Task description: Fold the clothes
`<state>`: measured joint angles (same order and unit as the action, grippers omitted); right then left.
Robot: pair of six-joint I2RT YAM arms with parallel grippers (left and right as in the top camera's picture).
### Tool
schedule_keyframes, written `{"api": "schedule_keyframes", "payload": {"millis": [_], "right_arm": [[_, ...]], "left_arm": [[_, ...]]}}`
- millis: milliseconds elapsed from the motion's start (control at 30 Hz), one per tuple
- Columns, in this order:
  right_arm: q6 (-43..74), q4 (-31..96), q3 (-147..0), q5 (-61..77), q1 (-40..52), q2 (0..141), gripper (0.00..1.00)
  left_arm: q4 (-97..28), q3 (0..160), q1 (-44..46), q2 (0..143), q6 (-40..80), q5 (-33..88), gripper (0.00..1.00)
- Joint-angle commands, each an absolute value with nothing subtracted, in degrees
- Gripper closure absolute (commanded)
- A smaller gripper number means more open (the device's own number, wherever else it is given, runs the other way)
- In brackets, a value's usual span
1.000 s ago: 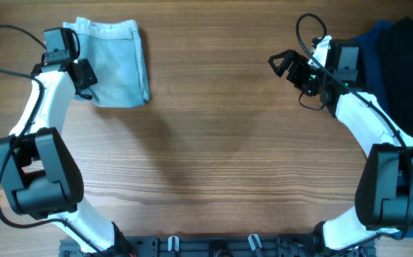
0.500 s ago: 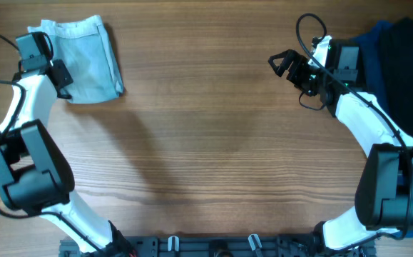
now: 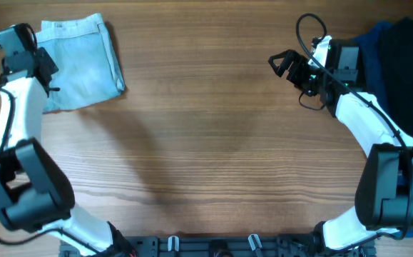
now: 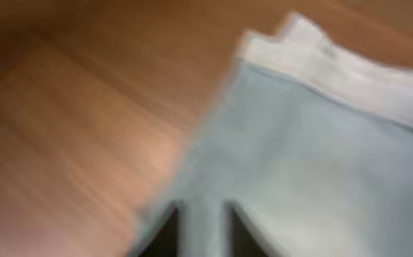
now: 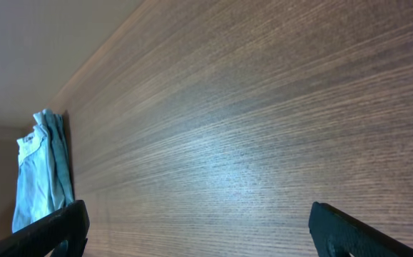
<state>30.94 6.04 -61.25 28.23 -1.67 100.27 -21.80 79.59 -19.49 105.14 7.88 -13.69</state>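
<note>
The light blue denim shorts [image 3: 81,64] lie folded at the far left of the wooden table, waistband toward the far edge. My left gripper [image 3: 46,66] sits at their left edge. In the blurred left wrist view its two dark fingertips [image 4: 202,232] stand close together with a strip of the shorts' cloth [image 4: 320,157] between them. My right gripper [image 3: 283,64] is open and empty over bare wood at the right. In the right wrist view its fingers [image 5: 206,228] are wide apart, and the shorts [image 5: 38,178] show far off at the left.
A pile of black and navy garments [image 3: 406,50] lies at the table's far right edge, behind the right arm. Bare wood [image 3: 206,143] fills the space between the two arms.
My left gripper has dragged the shorts to the left along the far edge, then moved further left and up. The right arm has not moved.
</note>
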Motion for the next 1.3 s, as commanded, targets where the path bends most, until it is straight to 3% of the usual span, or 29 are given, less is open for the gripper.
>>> {"api": "schedule_keyframes", "payload": {"millis": [0, 67, 333, 633, 1067, 1267], "right_arm": [[30.22, 5.87, -61.17, 27.79, -1.48, 100.01, 0.00], [30.24, 5.89, -61.17, 27.79, -1.48, 100.01, 0.01], [30.22, 5.87, -61.17, 27.79, -1.48, 100.01, 0.00], [30.22, 5.87, -61.17, 27.79, -1.48, 100.01, 0.01], [30.24, 5.87, -61.17, 27.79, -1.48, 100.01, 0.01], [30.24, 5.87, -61.17, 27.79, -1.48, 100.01, 0.01]], "left_arm": [[-27.75, 78.22, -18.85, 106.17, 19.88, 15.05, 0.96], [-25.61, 74.91, -17.15, 108.66, 20.01, 22.28, 0.96], [-13.23, 72.60, -11.62, 118.10, 19.75, 22.04, 0.96], [-26.81, 72.60, -11.16, 121.10, 19.75, 8.19, 0.96], [-31.70, 72.60, -11.57, 119.63, 16.73, 3.36, 0.96], [-30.89, 73.84, -11.14, 112.99, 17.21, 9.26, 0.96]]}}
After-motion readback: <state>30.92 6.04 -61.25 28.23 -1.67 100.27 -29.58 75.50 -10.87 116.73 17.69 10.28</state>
